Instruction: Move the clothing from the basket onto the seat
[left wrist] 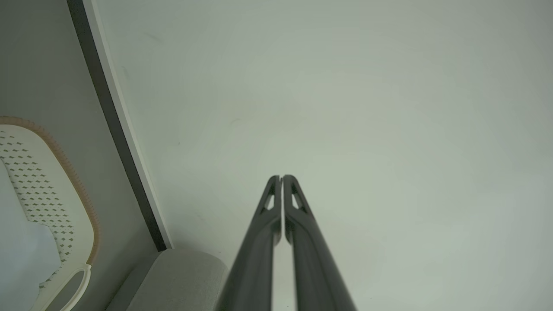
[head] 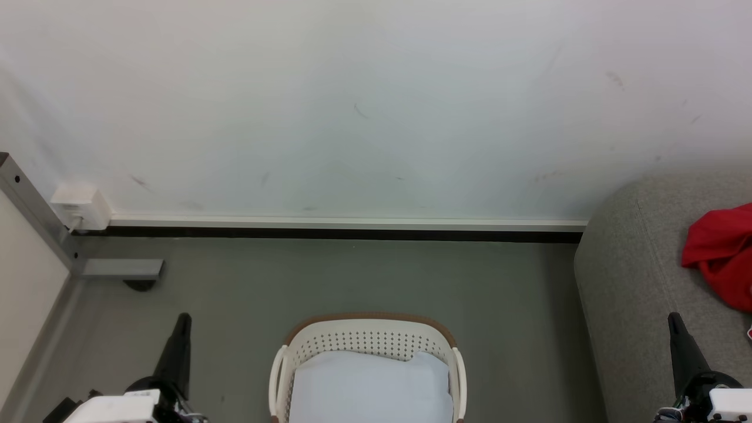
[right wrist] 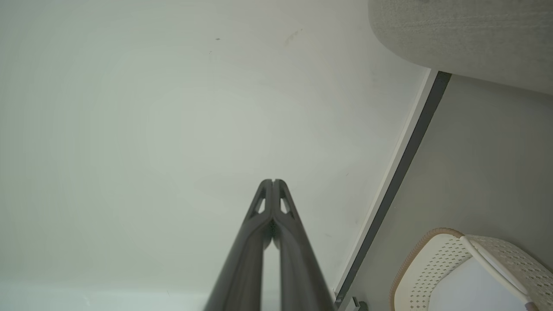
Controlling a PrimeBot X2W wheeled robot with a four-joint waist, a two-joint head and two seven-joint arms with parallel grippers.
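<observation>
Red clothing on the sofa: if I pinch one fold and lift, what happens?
The red clothing lies crumpled in soft folds on the sofa, so it will probably hang floppy. Being thin cloth, it is likely light. Part runs past the picture's edge, so it may trail.

the right pincer [right wrist: 273,181], fingers pressed together, points at a pale wall [right wrist: 173,129]; basket [right wrist: 436,268] lower right, seat [right wrist: 458,39] upper right.
</observation>
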